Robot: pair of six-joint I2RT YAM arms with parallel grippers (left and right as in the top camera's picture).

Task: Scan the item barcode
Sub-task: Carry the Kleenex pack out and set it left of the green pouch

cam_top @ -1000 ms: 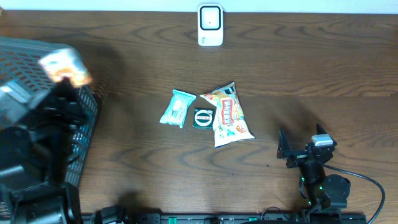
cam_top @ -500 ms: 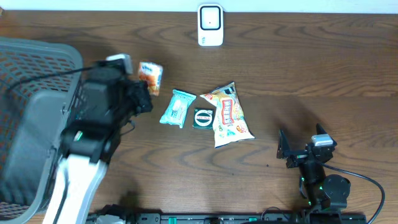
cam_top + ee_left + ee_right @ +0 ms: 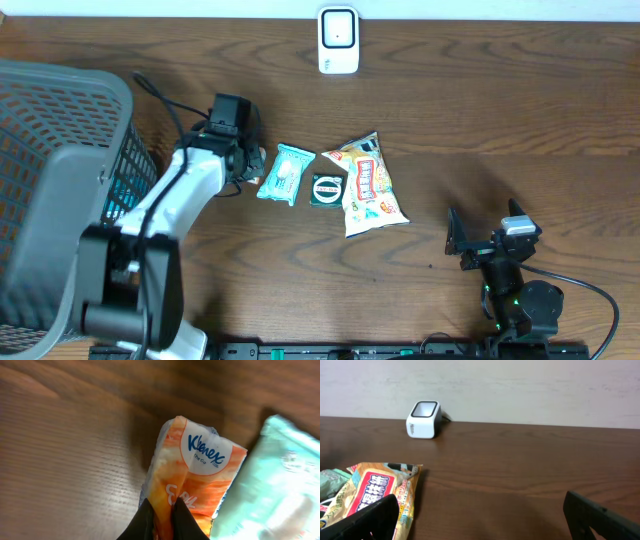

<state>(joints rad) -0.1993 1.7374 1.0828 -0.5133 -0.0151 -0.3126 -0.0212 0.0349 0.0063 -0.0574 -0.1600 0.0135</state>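
An orange Kleenex tissue pack is pinched at its lower end by my left gripper, which is shut on it low over the table. A teal pack lies just to its right. From overhead, the left gripper hides the orange pack and sits beside the teal pack. The white scanner stands at the table's far edge and also shows in the right wrist view. My right gripper rests open near the front right, with nothing between its fingers.
A grey mesh basket fills the left side. A small dark packet and a yellow snack bag lie in the middle, right of the teal pack. The snack bag shows left of the right gripper.
My left arm has swung from above the basket to the right and down beside the teal pack, carrying the orange tissue pack. The right arm has not moved.
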